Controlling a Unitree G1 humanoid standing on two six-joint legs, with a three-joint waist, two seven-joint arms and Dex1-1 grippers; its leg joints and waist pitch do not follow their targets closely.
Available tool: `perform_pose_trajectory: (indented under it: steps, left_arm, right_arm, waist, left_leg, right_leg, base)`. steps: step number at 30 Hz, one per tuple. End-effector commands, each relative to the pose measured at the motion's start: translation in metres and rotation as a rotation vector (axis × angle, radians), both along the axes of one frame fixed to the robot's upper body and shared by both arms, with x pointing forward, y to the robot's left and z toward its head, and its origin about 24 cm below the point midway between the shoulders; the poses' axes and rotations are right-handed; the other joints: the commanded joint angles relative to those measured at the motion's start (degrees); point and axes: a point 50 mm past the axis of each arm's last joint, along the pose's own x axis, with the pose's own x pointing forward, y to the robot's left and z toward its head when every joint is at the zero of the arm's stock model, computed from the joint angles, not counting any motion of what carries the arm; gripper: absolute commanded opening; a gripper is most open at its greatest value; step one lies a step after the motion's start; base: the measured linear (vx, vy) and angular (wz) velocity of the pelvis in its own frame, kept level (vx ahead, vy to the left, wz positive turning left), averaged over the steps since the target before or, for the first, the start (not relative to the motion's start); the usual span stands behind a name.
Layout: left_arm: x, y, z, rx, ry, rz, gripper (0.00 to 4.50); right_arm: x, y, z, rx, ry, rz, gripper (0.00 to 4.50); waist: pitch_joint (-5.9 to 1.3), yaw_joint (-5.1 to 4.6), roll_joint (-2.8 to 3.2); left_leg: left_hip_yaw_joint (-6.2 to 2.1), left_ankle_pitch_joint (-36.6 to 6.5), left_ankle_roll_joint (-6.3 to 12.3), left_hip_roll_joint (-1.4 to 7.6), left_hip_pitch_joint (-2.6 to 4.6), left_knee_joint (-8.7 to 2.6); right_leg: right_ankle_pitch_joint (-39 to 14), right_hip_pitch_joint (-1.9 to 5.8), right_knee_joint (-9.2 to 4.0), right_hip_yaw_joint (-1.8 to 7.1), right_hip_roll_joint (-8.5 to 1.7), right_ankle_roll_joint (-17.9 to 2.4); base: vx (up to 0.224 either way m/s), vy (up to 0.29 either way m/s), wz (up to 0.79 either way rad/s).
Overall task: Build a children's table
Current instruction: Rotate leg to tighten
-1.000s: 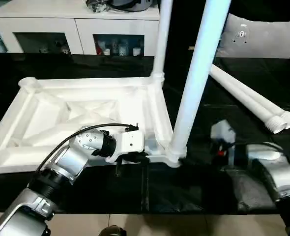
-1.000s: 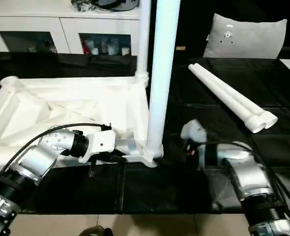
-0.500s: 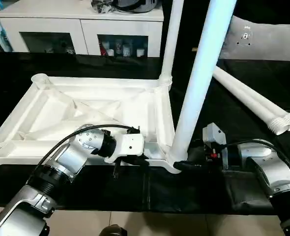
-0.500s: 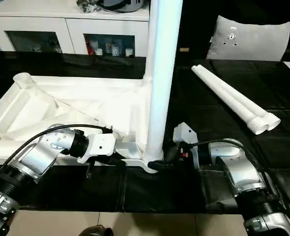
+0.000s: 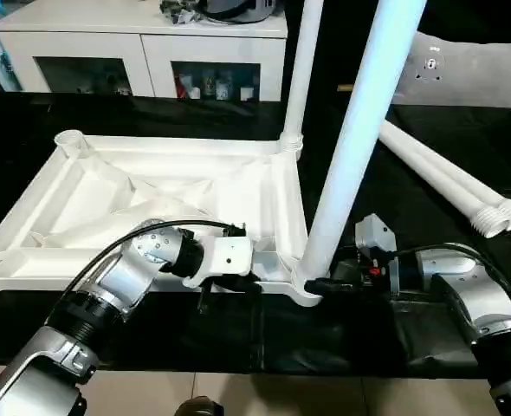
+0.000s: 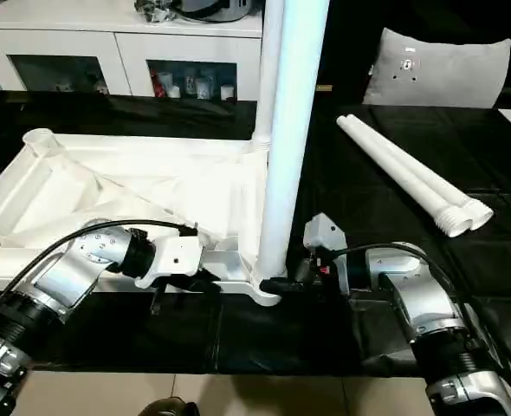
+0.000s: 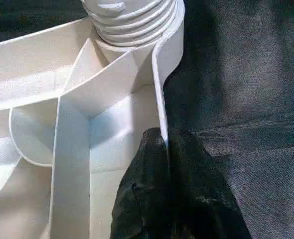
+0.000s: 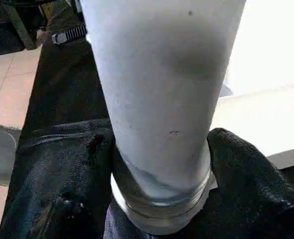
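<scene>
The white table top [image 5: 152, 186] lies upside down on the black surface, ribs up. Two legs stand upright in its right-hand sockets, a far leg [image 5: 300, 61] and a near leg [image 5: 351, 156]. Two loose legs [image 5: 446, 178] lie side by side at the right. My left gripper [image 5: 225, 284] is shut on the top's near rim [image 7: 159, 99], close to the near leg's socket. My right gripper [image 5: 318, 284] sits at the base of the near leg [image 8: 162, 89], with a black finger [image 8: 72, 169] pressed against each side of the tube.
A white cabinet [image 5: 152, 43] with glass doors runs along the back. A grey-white cushion [image 5: 472, 74] leans at the back right. The far left socket [image 5: 69, 139] is open. The black surface ends near my forearms, with tiled floor below.
My right gripper has moved left to the near leg's base and closed its fingers around it. The left gripper has kept its grip on the rim. The camera shifted slightly.
</scene>
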Motion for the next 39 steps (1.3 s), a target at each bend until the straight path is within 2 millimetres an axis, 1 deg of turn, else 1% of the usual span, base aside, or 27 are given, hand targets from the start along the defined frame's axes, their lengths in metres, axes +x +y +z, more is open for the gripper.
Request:
perform_pose_trajectory:
  steps: [1,6,8,9,10,11,12,13,14,15,16,17,18,19,21,23,24,26,27,28,29,30,32,35,36,37,39]
  left_arm:
    - [-0.008,0.001,-0.012,0.08,0.046,-0.063,0.0]
    - [-0.007,0.0,-0.012,0.064,0.053,-0.026,0.0]
    - [-0.004,-0.007,-0.008,-0.014,0.072,0.061,0.0]
    - [-0.003,-0.011,-0.006,-0.053,0.08,0.107,0.0]
    - [-0.002,-0.016,-0.003,-0.097,0.088,0.171,0.0]
    - [-0.002,-0.019,-0.002,-0.121,0.092,0.21,0.0]
    - [-0.001,-0.022,-0.001,-0.146,0.089,0.25,0.0]
    - [-0.001,-0.029,0.001,-0.191,0.093,0.311,0.0]
    - [-0.001,-0.029,0.001,-0.194,0.094,0.315,0.0]
    - [-0.001,-0.039,0.002,-0.238,0.102,0.378,0.0]
    - [-0.001,-0.039,0.002,-0.238,0.102,0.378,0.0]
    - [0.0,-0.046,0.003,-0.252,0.094,0.437,0.0]
    - [0.001,-0.048,0.004,-0.254,0.088,0.471,0.0]
    - [0.003,-0.052,0.005,-0.259,0.066,0.522,0.0]
    - [0.006,-0.061,0.01,-0.278,0.018,0.605,0.0]
    - [0.007,-0.067,0.013,-0.301,0.005,0.647,0.0]
    - [0.006,-0.07,0.014,-0.309,0.005,0.657,0.0]
    - [0.004,-0.076,0.015,-0.314,-0.006,0.656,0.0]
    - [0.003,-0.076,0.015,-0.3,-0.024,0.646,0.0]
    - [0.003,-0.076,0.015,-0.3,-0.025,0.647,0.0]
    - [0.004,-0.073,0.014,-0.285,-0.036,0.646,0.0]
    - [0.006,-0.068,0.013,-0.265,-0.051,0.651,0.0]
    - [0.007,-0.064,0.012,-0.254,-0.059,0.657,0.0]
    - [0.01,-0.052,0.01,-0.227,-0.065,0.657,0.0]
    - [0.011,-0.048,0.009,-0.219,-0.067,0.65,0.0]
    - [0.011,-0.046,0.009,-0.214,-0.068,0.646,0.0]
    - [0.012,-0.04,0.006,-0.197,-0.067,0.611,0.0]
  right_arm:
    - [-0.005,0.007,-0.007,-0.007,0.024,0.048,2.61]
    - [-0.008,0.01,-0.011,0.016,0.054,0.019,2.61]
    - [-0.009,0.016,-0.018,0.029,0.071,-0.054,2.61]
    - [-0.008,0.018,-0.022,0.027,0.075,-0.114,2.61]
    - [-0.005,0.023,-0.028,0.02,0.072,-0.194,2.61]
    - [-0.003,0.025,-0.031,0.014,0.068,-0.244,2.61]
    - [0.0,0.028,-0.035,0.012,0.067,-0.299,2.6]
    - [0.005,0.033,-0.04,0.023,0.072,-0.384,2.6]
    - [0.006,0.033,-0.04,0.024,0.072,-0.389,2.6]
    - [0.015,0.041,-0.043,0.065,0.091,-0.503,2.6]
    - [0.015,0.041,-0.043,0.065,0.091,-0.503,2.6]
    - [0.022,0.05,-0.043,0.1,0.108,-0.583,2.59]
    - [0.025,0.054,-0.042,0.112,0.116,-0.616,2.59]
    - [0.029,0.058,-0.042,0.121,0.124,-0.659,2.59]
    - [0.036,0.066,-0.042,0.133,0.135,-0.74,2.59]
    - [0.039,0.069,-0.042,0.137,0.136,-0.771,2.59]
    - [0.04,0.07,-0.042,0.138,0.134,-0.777,2.59]
    - [0.04,0.072,-0.043,0.155,0.125,-0.79,2.59]
    - [0.04,0.071,-0.044,0.154,0.12,-0.8,2.59]
    - [0.04,0.071,-0.045,0.154,0.12,-0.801,2.93]
    - [0.04,0.07,-0.045,0.156,0.116,-0.805,2.93]
    - [0.04,0.069,-0.044,0.162,0.111,-0.808,3.13]
    - [0.04,0.067,-0.044,0.165,0.108,-0.811,3.33]
    - [0.038,0.055,-0.04,0.149,0.036,-0.794,3.47]
    - [0.037,0.051,-0.038,0.15,0.015,-0.778,3.61]
    - [0.036,0.048,-0.036,0.153,0.002,-0.767,3.78]
    - [0.031,0.036,-0.031,0.176,-0.042,-0.7,3.9]
  waist:
    - [-3.62,-0.09,-0.51]
    - [-3.52,-0.18,-0.48]
    - [-3.41,-0.3,-0.34]
    - [-3.28,-0.42,-0.44]
    - [-3.19,-0.43,-0.35]
    - [-2.86,-0.98,-0.47]
    - [-2.6,-1.51,-0.69]
    - [-2.54,-2.07,-0.6]
    - [-2.41,-2.56,-0.64]
    - [-2.31,-3.16,-1.03]
    - [-2.24,-3.58,-0.93]
    - [-2.23,-3.96,-0.81]
    - [-2.24,-4.59,-0.67]
    - [-2.39,-4.78,-0.18]
    - [-2.51,-5.31,-0.39]
    - [-2.47,-5.11,-0.68]
    - [-2.44,-4.99,-0.54]
    - [-2.6,-4.98,-0.77]
    - [-2.69,-4.87,-0.58]
    - [-2.78,-4.86,-0.58]
    - [-2.85,-4.85,-0.62]
    - [-2.87,-4.69,-0.43]
    - [-2.94,-4.67,-0.46]
    - [-3.04,-4.11,-0.36]
    - [-3.13,-3.94,0.07]
    - [-3.35,-3.63,-0.33]
    - [-3.44,-3.04,-0.14]
  left_leg:
    - [-1.55,-14.67,1.47,3.42,2.0,-4.15]
    - [-1.56,-15.55,1.14,3.44,2.07,-4.29]
    - [-1.49,-15.93,0.66,3.5,2.15,-4.43]
    - [-1.59,-16.9,0.41,3.42,2.06,-4.57]
    - [-1.68,-17.8,0.08,3.42,2.21,-4.69]
    - [-1.79,-20.17,-1.05,3.37,2.24,-4.95]
    - [-2.12,-23.04,-2.11,3.09,2.24,-5.16]
    - [-2.43,-25.32,-3.16,3.1,2.55,-5.25]
    - [-2.54,-26.43,-3.54,3.07,2.56,-5.28]
    - [-2.83,-28.2,-3.92,2.89,2.56,-5.35]
    - [-3.01,-28.92,-4.03,2.86,2.61,-5.37]
    - [-3.28,-29.89,-4.08,2.66,2.44,-5.4]
    - [-3.45,-30.63,-4.22,2.72,2.29,-5.61]
    - [-3.65,-32.21,-4.49,2.85,2.68,-5.68]
    - [-3.61,-32.62,-4.78,2.97,2.54,-5.92]
    - [-3.36,-32.41,-4.29,2.82,2.8,-5.73]
    - [-3.3,-32.31,-3.97,2.79,2.94,-5.69]
    - [-3.25,-31.23,-3.62,2.9,2.61,-5.84]
    - [-3.18,-30.48,-3.46,2.97,2.51,-5.94]
    - [-3.11,-30.09,-3.37,2.99,2.49,-5.98]
    - [-2.97,-28.89,-3.07,2.97,2.29,-6.04]
    - [-2.83,-28.16,-2.81,2.95,2.28,-6.01]
    - [-2.68,-27.47,-2.55,2.9,2.29,-5.93]
    - [-2.32,-25.28,-1.89,2.91,2.4,-5.67]
    - [-2.28,-24.8,-1.85,2.88,2.46,-5.62]
    - [-2.2,-22.84,-1.31,2.97,2.21,-5.55]
    - [-2.01,-21.06,-0.67,3.04,2.25,-5.37]
  right_leg:
    - [-10.06,1.56,-3.75,1.43,-3.76,-13.24]
    - [-11.04,1.51,-3.86,1.45,-3.74,-13.17]
    - [-11.07,1.38,-3.78,1.54,-3.7,-13.43]
    - [-12.74,1.38,-3.98,1.51,-3.74,-13.2]
    - [-14.11,1.26,-4.17,1.52,-3.78,-12.99]
    - [-17.75,1.03,-4.4,1.57,-3.88,-12.53]
    - [-24.13,1.09,-4.99,1.45,-4.06,-10.78]
    - [-28.32,0.8,-5.35,1.45,-4.21,-9.4]
    - [-29.83,0.69,-5.47,1.43,-4.23,-9.02]
    - [-33.46,0.65,-5.96,1.16,-4.28,-7.63]
    - [-34.32,0.59,-5.98,1.07,-4.37,-7.42]
    - [-36.6,0.7,-6.44,0.72,-4.4,-6.02]
    - [-36.15,0.76,-6.52,0.33,-4.49,-5.84]
    - [-35.26,0.68,-6.84,-0.07,-4.49,-5.71]
    - [-31.03,0.91,-6.7,-0.28,-4.29,-6.7]
    - [-30.78,0.56,-7.15,-0.21,-4.34,-6.58]
    - [-30.34,0.47,-7.29,-0.18,-4.32,-6.63]
    - [-28.12,0.77,-7.05,-0.14,-4.33,-7.0]
    - [-26.03,0.81,-6.92,-0.06,-4.25,-7.27]
    - [-24.88,0.89,-6.84,-0.06,-4.23,-7.47]
    - [-22.48,1.05,-6.63,0.02,-4.12,-7.92]
    - [-21.03,1.0,-6.49,0.12,-4.09,-8.22]
    - [-19.99,1.05,-6.41,0.19,-4.12,-8.59]
    - [-18.51,1.07,-6.42,0.33,-4.11,-9.06]
    - [-17.89,1.04,-6.32,0.4,-4.08,-9.19]
    - [-15.29,1.45,-5.94,0.37,-3.96,-9.57]
    - [-13.78,1.4,-5.81,0.39,-3.86,-9.84]
  base:
    - [0.0,0.0,0.0]
    - [0.0,0.0,0.0]
    - [0.0,0.0,0.0]
    - [0.0,0.0,0.0]
    - [0.0,0.0,0.0]
    - [0.0,0.0,0.0]
    - [0.0,0.0,0.0]
    - [0.0,0.0,0.0]
    - [0.0,0.0,0.0]
    - [0.0,0.0,0.0]
    - [0.0,0.0,0.0]
    - [0.0,0.0,0.0]
    - [0.0,0.0,0.0]
    - [0.0,0.0,0.0]
    - [0.0,0.0,0.0]
    - [0.0,0.0,0.0]
    - [0.0,0.0,0.0]
    - [0.0,0.0,0.0]
    - [0.0,0.0,0.0]
    - [0.0,0.0,0.0]
    - [0.0,0.0,0.0]
    - [0.0,0.0,0.0]
    - [0.0,0.0,0.0]
    - [0.0,0.0,0.0]
    - [0.0,0.0,0.0]
    - [0.0,0.0,0.0]
    - [0.0,0.0,0.0]
